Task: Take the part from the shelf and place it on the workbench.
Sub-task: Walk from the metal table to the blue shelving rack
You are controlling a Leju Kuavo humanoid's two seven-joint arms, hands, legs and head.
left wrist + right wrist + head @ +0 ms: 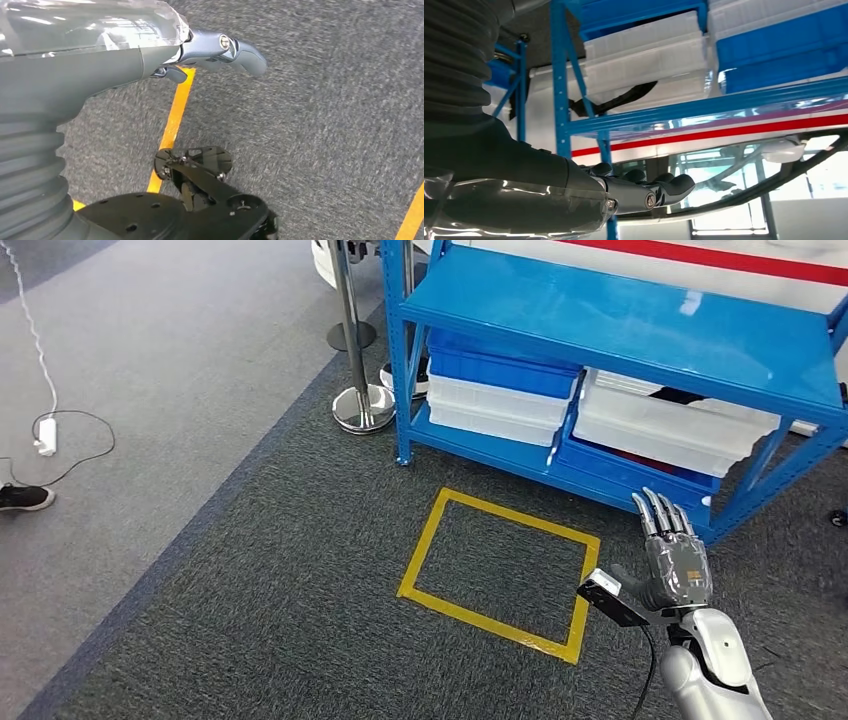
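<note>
From my head I see my right hand (pixel 672 558) — fingers straight, holding nothing — near the blue shelf (pixel 620 325); my left hand (pixel 220 50) hangs over carpet, its grip unclear. I can't pick out the part.

At the lower right of my head view, my right hand (pixel 676 562) has silver metal fingers and a grey back bearing a small orange mark. A glossy silver-white forearm (pixel 712 670) sits below it, with a black camera box (pixel 611 596) and a black cable (pixel 648 670) at the wrist. My left hand (pixel 150 55) shows a grey ribbed cover and a silver-grey finger (pixel 227 49) with a round silver screw.
</note>
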